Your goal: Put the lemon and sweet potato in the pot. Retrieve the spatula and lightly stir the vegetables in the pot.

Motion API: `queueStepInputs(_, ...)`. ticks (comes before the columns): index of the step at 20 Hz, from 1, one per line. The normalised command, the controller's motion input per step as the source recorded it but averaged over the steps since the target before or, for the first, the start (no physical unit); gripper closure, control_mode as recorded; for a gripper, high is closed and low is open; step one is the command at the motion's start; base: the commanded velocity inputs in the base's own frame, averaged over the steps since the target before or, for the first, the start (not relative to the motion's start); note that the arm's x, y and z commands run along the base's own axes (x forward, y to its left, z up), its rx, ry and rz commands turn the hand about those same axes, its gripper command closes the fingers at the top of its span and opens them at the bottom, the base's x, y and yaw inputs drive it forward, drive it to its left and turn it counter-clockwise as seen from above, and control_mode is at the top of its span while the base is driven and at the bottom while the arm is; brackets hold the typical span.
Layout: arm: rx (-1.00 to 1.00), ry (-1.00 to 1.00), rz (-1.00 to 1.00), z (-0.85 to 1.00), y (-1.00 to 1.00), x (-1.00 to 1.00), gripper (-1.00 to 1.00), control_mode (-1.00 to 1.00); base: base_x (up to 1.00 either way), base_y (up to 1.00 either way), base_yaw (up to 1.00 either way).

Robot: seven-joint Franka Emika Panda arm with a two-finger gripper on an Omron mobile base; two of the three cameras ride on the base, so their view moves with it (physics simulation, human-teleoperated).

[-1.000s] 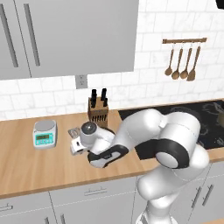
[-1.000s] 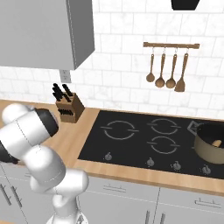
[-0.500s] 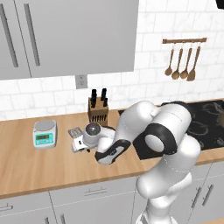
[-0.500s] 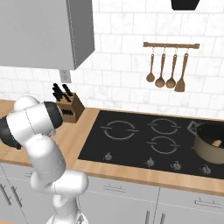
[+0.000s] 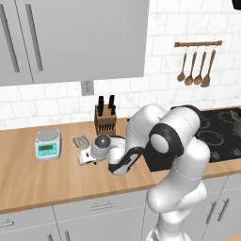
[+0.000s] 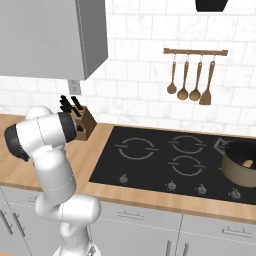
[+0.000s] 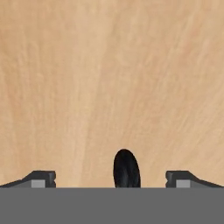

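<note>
The spatula [image 5: 81,141] lies on the wooden counter [image 5: 42,183] right of the scale, silver slotted head towards the wall. My gripper [image 5: 86,158] hangs low over its handle end. In the hand view the thin black handle [image 7: 126,169] stands between my two fingertips [image 7: 41,179], which are wide apart and not touching it, so the gripper [image 7: 111,180] is open. The beige pot [image 6: 242,161] sits on the hob's right side. A brown-orange piece inside it looks like the sweet potato [image 6: 247,163]. The lemon is hidden.
A white kitchen scale [image 5: 48,143] stands left of the spatula, and a knife block [image 5: 105,119] stands behind my hand. Wooden spoons and a wooden turner [image 6: 194,80] hang on a wall rail. The black hob [image 6: 165,160] lies to the right.
My elbow and upper arm have swung round towards the counter. The hand has crept slightly right and lower beside the spatula. Spatula and pot have not moved.
</note>
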Motion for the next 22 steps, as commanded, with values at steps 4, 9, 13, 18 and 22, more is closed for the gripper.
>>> queueStepInputs(4,0.02,0.00,0.00,-0.36,0.01,0.00,-1.00,-1.00,0.00,0.00,0.00)
queueStepInputs(9,0.01,0.00,0.00,-0.35,0.02,-0.12,1.00,-1.00,0.00,0.00,0.00)
queueStepInputs(13,0.06,0.00,0.00,-0.11,0.00,-0.16,1.00,-1.00,0.00,0.00,0.00)
queueStepInputs(18,0.10,0.00,0.00,0.02,-0.01,-0.11,1.00,-1.00,0.00,0.00,0.00)
queueStepInputs(22,0.20,-0.07,0.00,0.79,0.00,-0.48,1.00,-1.00,0.00,0.00,0.00)
